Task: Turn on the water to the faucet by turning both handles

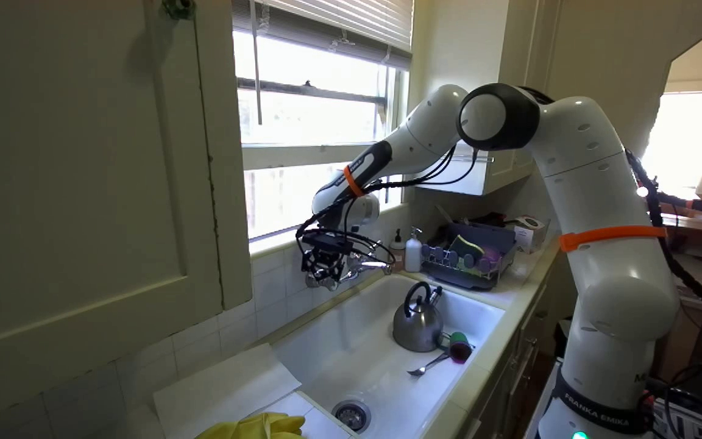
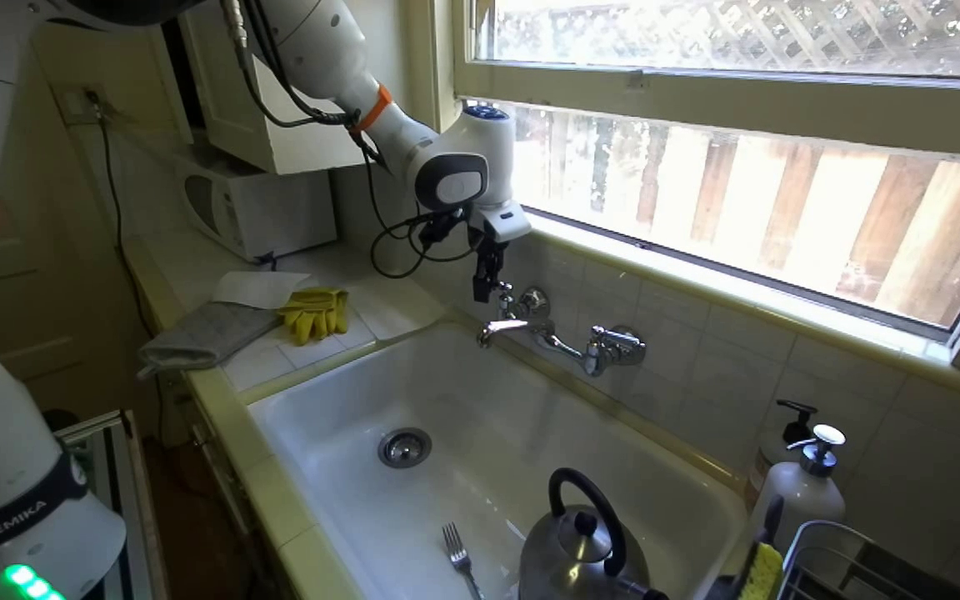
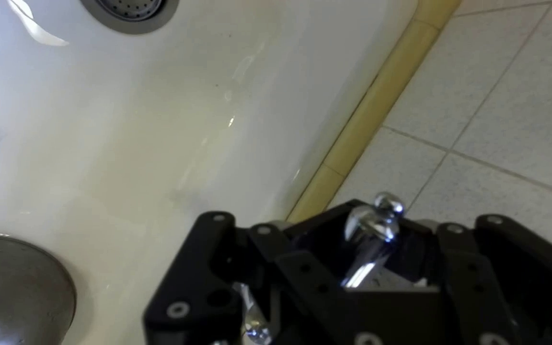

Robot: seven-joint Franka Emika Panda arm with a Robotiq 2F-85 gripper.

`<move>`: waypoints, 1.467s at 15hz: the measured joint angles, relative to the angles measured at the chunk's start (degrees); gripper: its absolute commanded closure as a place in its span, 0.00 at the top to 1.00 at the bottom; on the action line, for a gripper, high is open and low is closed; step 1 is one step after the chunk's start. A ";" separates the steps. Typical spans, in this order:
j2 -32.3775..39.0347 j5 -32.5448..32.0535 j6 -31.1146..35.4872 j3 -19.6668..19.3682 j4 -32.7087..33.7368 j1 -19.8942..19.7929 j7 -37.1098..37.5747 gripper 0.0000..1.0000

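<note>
Apparently at work on the handle [image 2: 506, 297] at the microwave [image 2: 280, 212] end: in an exterior view, hanging near the wall [image 2: 688, 367], above the sink [image 2: 480, 408], with fingers [image 2: 482, 287] pointing down just beside it. Past the spout [image 2: 503, 327], toward the kettle [image 2: 584, 550], see the other handle [image 2: 604, 343], well apart from the fingers and untouched. No water to be seen under the spout.

Then, also in an exterior view, find the faucet [image 1: 363, 266] on the wall under the window [image 1: 314, 119], partly hidden by the end of the arm [image 1: 421, 137]; note the kettle, a cup [image 1: 459, 350] and a fork [image 1: 428, 365] down in the sink.

Last, in the wrist view, look along the fingers: handle right in the gap, flanked on both sides. Impossible to tell whether gripped or merely straddled, for want of any clear line of contact. By judgement, on the turning of this handle, with the other left to do. Calls next for a sure hold, then a twist about the handle's own axis, without dragging on the faucet; after that, for letting go, lifting over the spout and lining up on the other handle.
</note>
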 measured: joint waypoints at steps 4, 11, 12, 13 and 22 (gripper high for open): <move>0.00 -1.66 -1.63 -0.01 0.44 0.02 -2.91 0.00; -0.57 -3.22 -4.14 -0.17 0.33 0.02 -9.05 0.00; -0.74 -3.33 -4.24 -0.19 0.09 0.02 -9.64 0.00; -0.98 -3.44 -4.25 -0.22 -0.24 0.02 -10.11 0.00; -4.09 -5.52 -6.59 -1.78 -3.87 0.00 -12.47 0.00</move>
